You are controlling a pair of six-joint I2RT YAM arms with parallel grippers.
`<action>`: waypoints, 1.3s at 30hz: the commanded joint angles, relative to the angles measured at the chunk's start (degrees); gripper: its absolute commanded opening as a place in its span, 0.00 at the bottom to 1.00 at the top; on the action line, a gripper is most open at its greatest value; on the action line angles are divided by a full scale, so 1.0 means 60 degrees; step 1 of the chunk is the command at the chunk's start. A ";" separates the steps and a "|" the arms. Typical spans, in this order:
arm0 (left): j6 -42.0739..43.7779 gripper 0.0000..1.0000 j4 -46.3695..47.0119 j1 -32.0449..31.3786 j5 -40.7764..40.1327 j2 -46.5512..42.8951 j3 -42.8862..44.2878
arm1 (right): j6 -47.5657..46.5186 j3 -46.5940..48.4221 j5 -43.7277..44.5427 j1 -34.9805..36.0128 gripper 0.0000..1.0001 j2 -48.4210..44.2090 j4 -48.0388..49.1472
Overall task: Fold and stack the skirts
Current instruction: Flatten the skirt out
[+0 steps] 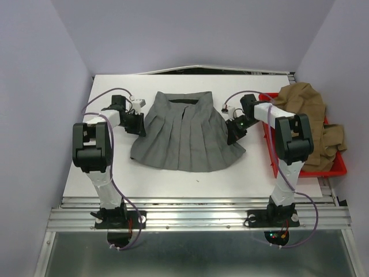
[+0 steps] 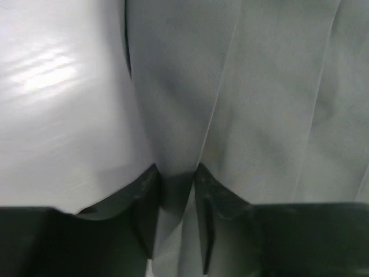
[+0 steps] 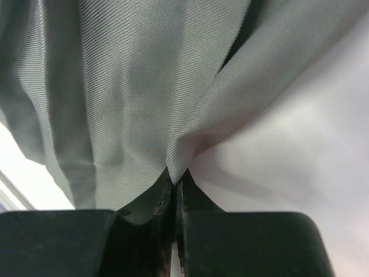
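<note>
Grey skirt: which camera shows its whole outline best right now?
Top external. It shows the whole grey skirt spread flat, waistband far, with the left pincer and right pincer at its side edges. Each wrist view shows only a close patch of cloth between that pincer's fingers.

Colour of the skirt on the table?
Grey, pleated. The skirt shows best in the top external view.

2 arms [image 1: 92, 144]: black joints, white links, purple cables [image 1: 113, 89]; left gripper [image 2: 176, 179], right gripper [image 3: 174, 179] black.
</note>
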 commanded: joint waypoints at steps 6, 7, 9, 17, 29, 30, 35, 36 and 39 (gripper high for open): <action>0.1506 0.00 -0.1553 -0.0136 -0.0312 -0.1617 -0.1466 | -0.0897 -0.1764 0.0107 0.0179 0.08 -0.1263 -0.1754; 0.1871 0.00 -0.1962 -0.0107 -0.0386 -0.2171 -0.1496 | -0.0825 -0.1750 0.0223 0.0179 0.14 -0.1627 -0.1944; 0.2152 0.09 -0.2403 -0.0092 -0.0707 -0.2730 -0.1337 | -0.0635 -0.1604 0.0486 0.0179 0.46 -0.2053 -0.1990; 0.3092 0.73 -0.1412 -0.0092 -0.0050 -0.4390 0.0303 | 0.1441 0.0781 0.0473 0.0091 0.78 -0.2979 -0.0805; -0.0541 0.77 0.1153 -0.0180 0.0476 -0.0494 0.3087 | 0.4493 0.1752 0.1307 0.0999 0.75 -0.0915 0.2622; -0.0702 0.77 0.1313 -0.0180 0.0623 -0.0173 0.3103 | 0.4377 0.1809 0.1569 0.0999 0.76 -0.0652 0.3001; -0.0704 0.79 0.2309 -0.0180 0.1399 0.0123 0.2548 | 0.3660 0.2102 0.1996 0.0999 0.76 -0.0020 0.3312; -0.0631 0.79 0.2383 -0.0180 0.1691 0.0181 0.2576 | 0.3557 0.2045 0.1924 0.0999 0.75 0.0053 0.3429; -0.0615 0.79 0.2326 -0.0487 0.2103 0.0664 0.2766 | 0.3366 0.1898 0.1382 0.0999 0.73 0.0054 0.3825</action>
